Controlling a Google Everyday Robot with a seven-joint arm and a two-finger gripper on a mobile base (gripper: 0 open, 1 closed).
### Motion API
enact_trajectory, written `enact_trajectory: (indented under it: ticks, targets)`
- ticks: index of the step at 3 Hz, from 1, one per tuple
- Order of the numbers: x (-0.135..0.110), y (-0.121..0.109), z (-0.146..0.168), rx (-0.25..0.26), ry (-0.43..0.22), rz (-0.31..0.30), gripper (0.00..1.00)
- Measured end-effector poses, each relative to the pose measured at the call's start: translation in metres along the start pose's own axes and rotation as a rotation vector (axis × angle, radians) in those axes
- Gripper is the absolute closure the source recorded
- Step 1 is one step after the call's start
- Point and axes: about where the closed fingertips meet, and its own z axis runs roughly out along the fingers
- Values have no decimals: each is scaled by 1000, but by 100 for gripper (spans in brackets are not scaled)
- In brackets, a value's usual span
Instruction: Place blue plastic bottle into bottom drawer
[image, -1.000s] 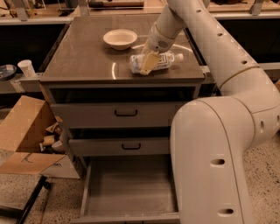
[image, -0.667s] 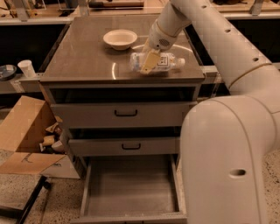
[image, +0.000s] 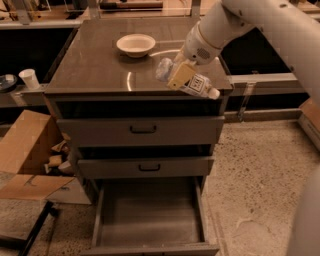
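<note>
The blue plastic bottle (image: 199, 85) is a small clear bottle with a white cap and a pale label. It lies tilted in my gripper (image: 181, 76), cap pointing down to the right, over the front right edge of the cabinet top (image: 95, 65). The gripper is shut on the bottle's middle, and its tan finger (image: 179, 75) covers part of the label. The bottom drawer (image: 150, 220) is pulled open below, with a plain grey interior and nothing in it. It stands directly beneath and a little left of the bottle.
A cream bowl (image: 135, 44) sits at the back of the cabinet top. Two shallower drawers with black handles (image: 143, 129) are closed above the open one. Cardboard boxes (image: 25, 150) lie on the floor at left, and a white cup (image: 29, 78) stands behind them.
The gripper has carried the bottle from the right middle of the cabinet top towards its front right edge and off the surface. The arm has swung out of the foreground.
</note>
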Motion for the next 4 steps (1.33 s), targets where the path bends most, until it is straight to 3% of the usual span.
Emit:
enact_trajectory:
  ticks: [1,2,3,4]
  targets:
    - [17,20,22,-55,34,13,100]
    - [17,20,23,-55,34,13,100]
    - [31,40,37,-78,56,64,100]
    - [62,77,58,-102,75,179,100]
